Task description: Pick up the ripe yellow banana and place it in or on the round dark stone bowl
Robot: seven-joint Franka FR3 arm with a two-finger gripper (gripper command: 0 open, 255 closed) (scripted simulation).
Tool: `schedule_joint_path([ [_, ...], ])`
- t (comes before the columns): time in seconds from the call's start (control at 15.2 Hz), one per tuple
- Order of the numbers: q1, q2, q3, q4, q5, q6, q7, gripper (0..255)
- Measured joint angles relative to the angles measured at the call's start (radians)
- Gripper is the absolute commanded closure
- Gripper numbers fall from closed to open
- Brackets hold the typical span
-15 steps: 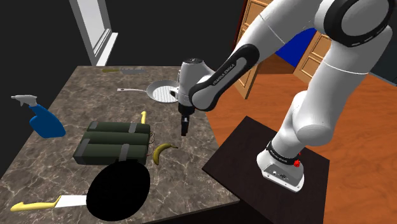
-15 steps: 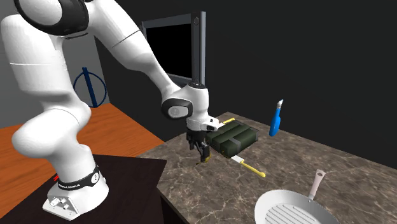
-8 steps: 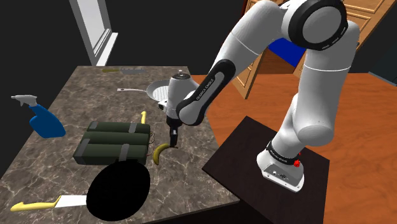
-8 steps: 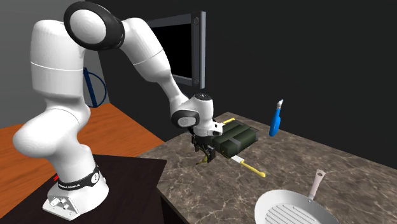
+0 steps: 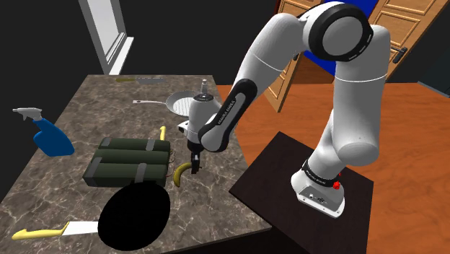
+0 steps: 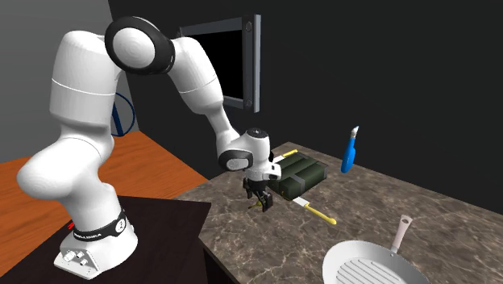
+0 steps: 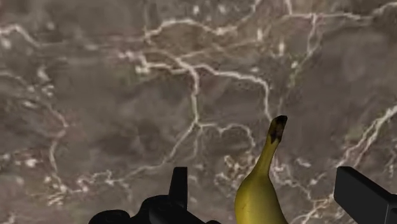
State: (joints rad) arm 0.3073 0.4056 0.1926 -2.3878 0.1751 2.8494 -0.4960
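Two fingers [image 7: 179, 186] of the gripper [image 5: 193, 165] stand apart around the yellow banana [image 7: 257, 191], not touching it; it lies on the marble counter [image 5: 86, 108] near the round black bowl [image 5: 135, 215]

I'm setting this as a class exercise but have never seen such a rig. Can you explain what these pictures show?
A simulated white robot arm stands on a box beside a marble-look counter. Two pictures come from cameras around the room; the third looks along the arm's black tool. On the counter lie a yellow banana, a round black bowl, a dark green case, a blue spray bottle and a pan. The tool hangs over the banana, fingers open on either side of it; nothing is held.
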Motion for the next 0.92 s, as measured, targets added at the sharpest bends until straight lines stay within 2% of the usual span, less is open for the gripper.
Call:
schedule_joint_path([
  [0.33, 0.002, 0.006, -0.001, 0.003, -0.001, 0.004, 0.001, 0],
  [0.4, 0.002, 0.006, -0.001, 0.003, -0.001, 0.004, 0.001, 255],
  [0.92, -0.001, -0.013, 0.002, -0.012, 0.003, 0.007, 0.001, 255],
])
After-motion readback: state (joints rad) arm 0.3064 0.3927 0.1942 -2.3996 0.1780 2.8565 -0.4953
